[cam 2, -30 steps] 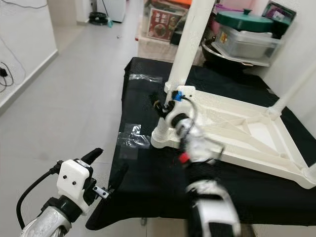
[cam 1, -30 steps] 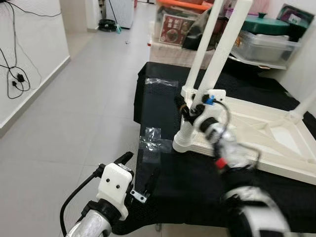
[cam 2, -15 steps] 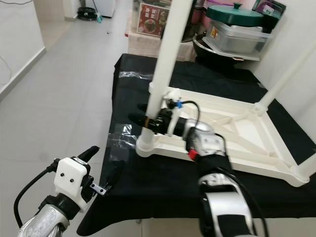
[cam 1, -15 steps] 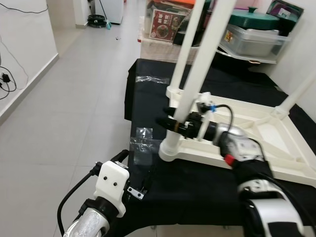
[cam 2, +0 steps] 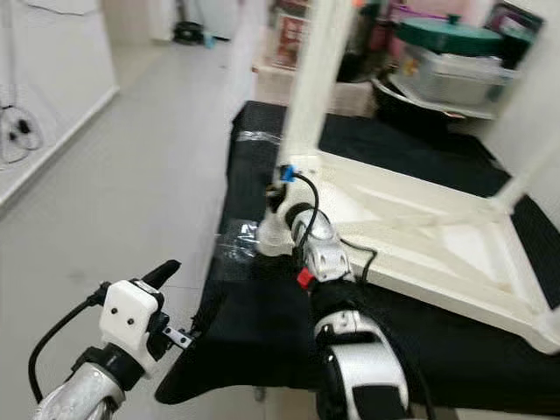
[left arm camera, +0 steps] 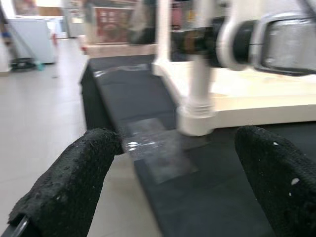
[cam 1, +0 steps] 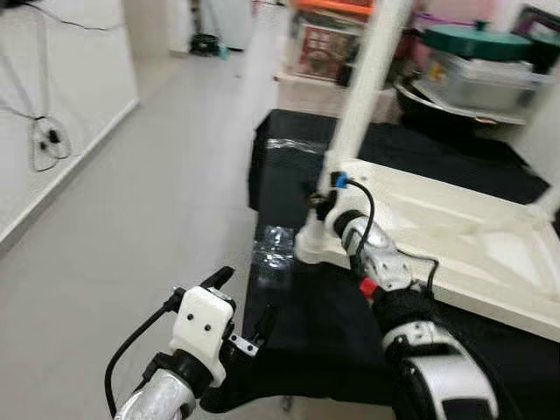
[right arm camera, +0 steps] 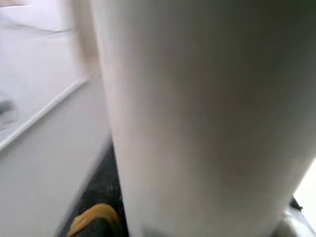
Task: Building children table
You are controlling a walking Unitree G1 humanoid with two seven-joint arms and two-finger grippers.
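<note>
Spread jaws before white table leg (left arm camera: 199, 94)

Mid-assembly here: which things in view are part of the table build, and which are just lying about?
Job: upturned white tabletop; white leg at its near corner; right end effector at that leg.

Lying about: clear tape on the black cloth; green-lidded pot; cables.
</note>
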